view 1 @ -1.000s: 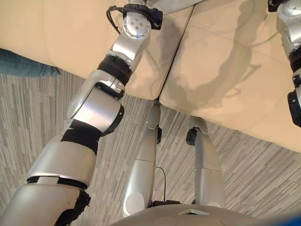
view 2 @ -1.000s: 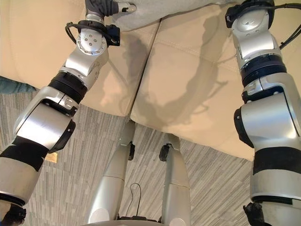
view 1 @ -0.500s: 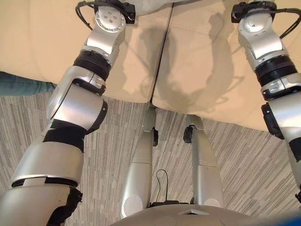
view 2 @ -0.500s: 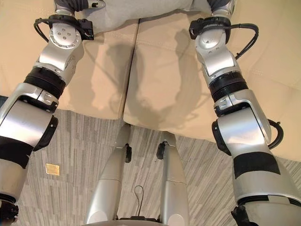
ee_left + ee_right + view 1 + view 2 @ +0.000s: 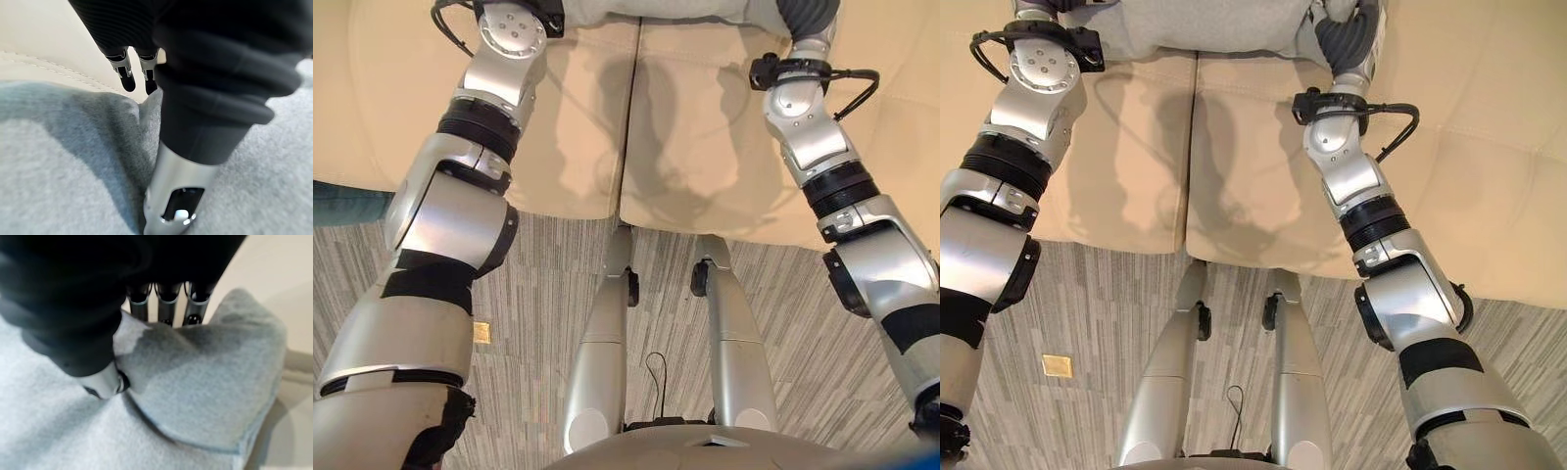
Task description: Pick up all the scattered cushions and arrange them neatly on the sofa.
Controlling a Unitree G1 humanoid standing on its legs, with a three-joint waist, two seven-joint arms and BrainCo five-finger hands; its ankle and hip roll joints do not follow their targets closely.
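Observation:
A grey cushion (image 5: pixel 1205 24) lies on the beige sofa (image 5: pixel 1253 157) at the far side of the seat, over the seam between two seat pads. My left hand (image 5: pixel 1033 8) is open at its left end and my right hand (image 5: pixel 1347 34) grips its right end. In the left wrist view the thumb (image 5: pixel 181 196) presses into the grey cloth (image 5: pixel 58 161) while the fingers (image 5: pixel 128 78) stand open at its edge. In the right wrist view a corner of the cushion (image 5: pixel 210 382) is pinched between the thumb (image 5: pixel 105 382) and the fingers (image 5: pixel 168 308) behind it.
The sofa's front edge runs across the middle of the eye views, with striped grey carpet (image 5: pixel 803 323) below it. A teal-blue fabric thing (image 5: pixel 347 204) lies at the sofa's foot on the far left. A small gold square (image 5: pixel 481 332) marks the floor.
The whole picture has shifted, so the camera moved. My right arm has swung inward from the right edge toward the cushion. More of the grey cushion shows between both hands.

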